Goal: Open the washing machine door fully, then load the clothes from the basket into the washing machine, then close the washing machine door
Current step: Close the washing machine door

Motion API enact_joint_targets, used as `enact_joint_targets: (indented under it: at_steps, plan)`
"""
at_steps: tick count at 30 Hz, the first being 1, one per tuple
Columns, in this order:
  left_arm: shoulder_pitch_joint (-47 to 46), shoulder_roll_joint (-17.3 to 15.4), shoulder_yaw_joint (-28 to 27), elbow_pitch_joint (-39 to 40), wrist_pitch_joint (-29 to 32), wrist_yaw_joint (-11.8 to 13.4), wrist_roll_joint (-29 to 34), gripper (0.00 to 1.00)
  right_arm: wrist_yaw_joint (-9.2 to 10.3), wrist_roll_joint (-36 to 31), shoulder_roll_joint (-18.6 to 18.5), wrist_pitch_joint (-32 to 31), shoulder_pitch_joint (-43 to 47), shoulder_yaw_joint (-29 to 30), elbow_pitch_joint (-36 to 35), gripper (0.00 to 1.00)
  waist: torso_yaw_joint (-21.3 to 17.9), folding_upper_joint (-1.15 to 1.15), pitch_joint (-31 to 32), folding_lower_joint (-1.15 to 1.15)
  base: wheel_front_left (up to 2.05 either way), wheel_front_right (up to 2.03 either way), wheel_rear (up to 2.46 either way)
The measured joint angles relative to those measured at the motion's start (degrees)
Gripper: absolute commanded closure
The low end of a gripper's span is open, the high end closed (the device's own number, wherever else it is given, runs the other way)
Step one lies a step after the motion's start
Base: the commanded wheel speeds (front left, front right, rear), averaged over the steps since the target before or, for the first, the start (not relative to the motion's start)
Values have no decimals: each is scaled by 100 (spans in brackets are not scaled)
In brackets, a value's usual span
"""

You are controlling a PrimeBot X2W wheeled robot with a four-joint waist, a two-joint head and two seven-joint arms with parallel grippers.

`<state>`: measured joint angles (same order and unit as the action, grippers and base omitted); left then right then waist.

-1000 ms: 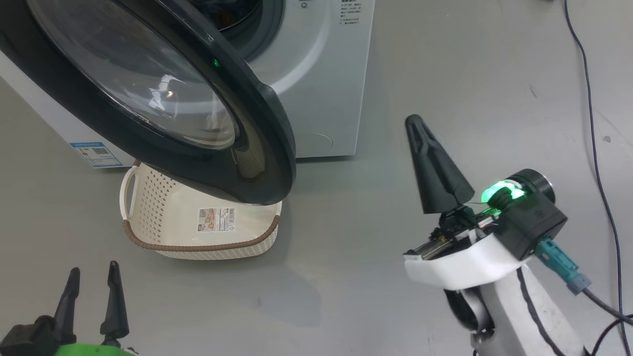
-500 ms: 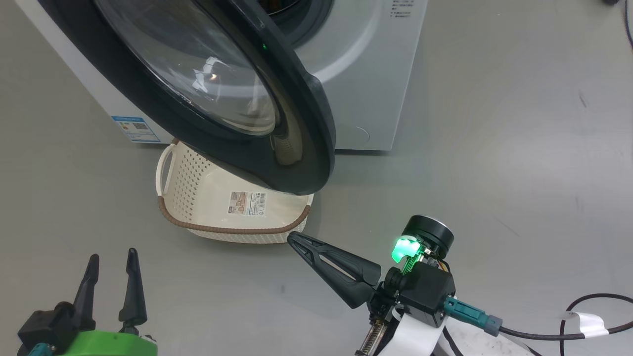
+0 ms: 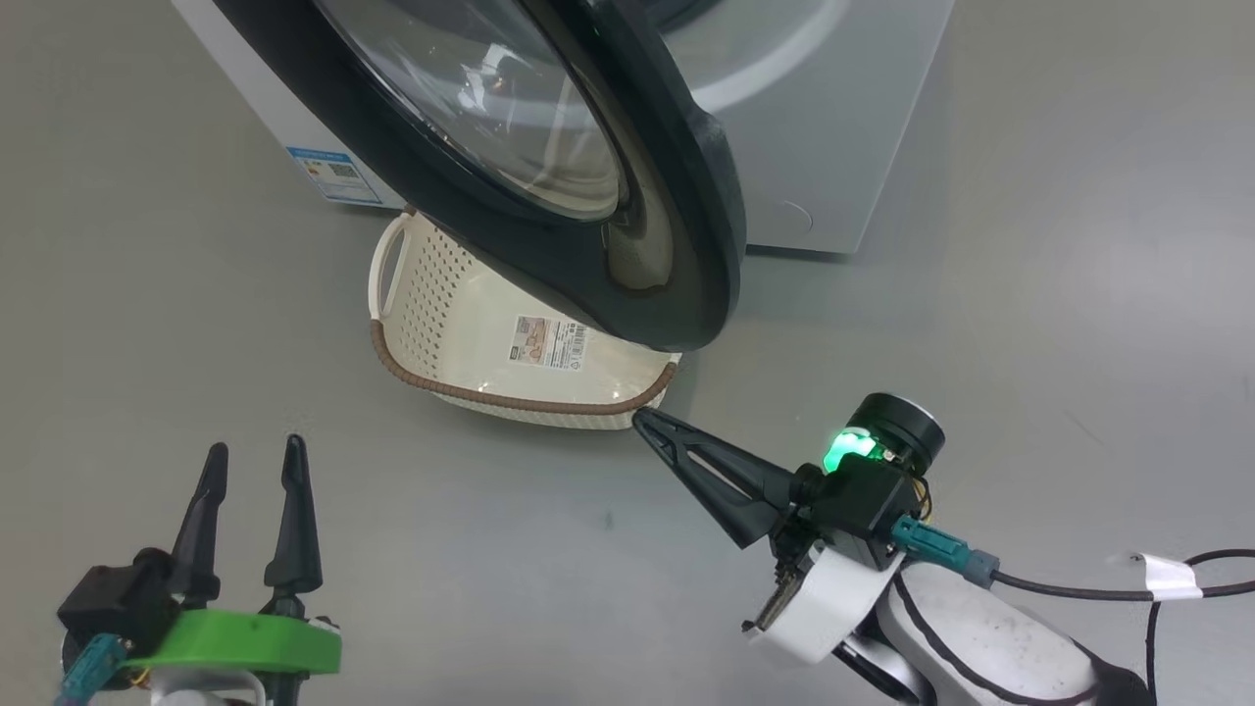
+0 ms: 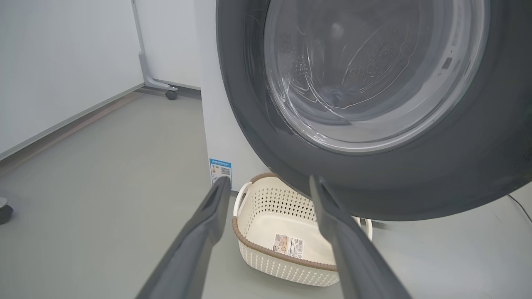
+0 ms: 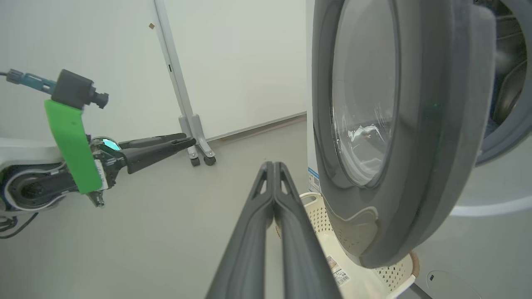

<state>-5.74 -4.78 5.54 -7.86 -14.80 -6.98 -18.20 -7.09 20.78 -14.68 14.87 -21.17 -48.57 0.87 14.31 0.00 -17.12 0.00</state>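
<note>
The washing machine door, black-rimmed with a glass bowl, stands partly open over the cream basket. The basket holds only its label sticker. Through the glass a dim bluish heap lies low in the drum; I cannot tell whether it is the clothes. My right gripper is shut and empty, its tip close to the basket's near right corner. Its shut fingers point past the door's edge. My left gripper stands open and empty, well short of the basket.
The white washing machine stands at the top, with a blue sticker at its lower corner. A black cable trails at the lower right. A wheeled stand stands by the far wall. Grey floor surrounds the basket.
My right gripper swung down from pointing upward to pointing left at the basket's corner, staying shut. The head camera shifted, sliding the scene rightward. The left gripper stayed open.
</note>
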Motion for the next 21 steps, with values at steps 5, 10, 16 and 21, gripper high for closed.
enact_joint_targets:
  at_steps: [5, 10, 16, 21]
  plan:
    - [-188, 68, 189, 52, 0, 0, -74, 0, 0, 16, -14, 0, -323, 138, 343, 100, 172, 0, -287, 0, 0, 0, 0]
    - [-370, 89, 342, 101, 0, 0, -153, 0, 0, -14, 5, 0, -685, 282, 679, 100, 296, 0, -536, 0, 0, 0, 0]
    - [-566, 115, 408, 144, 0, 0, -281, 0, 162, -18, 107, 0, -1106, 738, 979, 100, 439, 0, -822, 0, 0, 0, 0]
    - [-673, 126, 463, 153, 0, 0, -321, 0, 352, -60, 261, 0, -1389, 1040, 1113, 100, 549, 0, -1025, 0, 0, 0, 0]
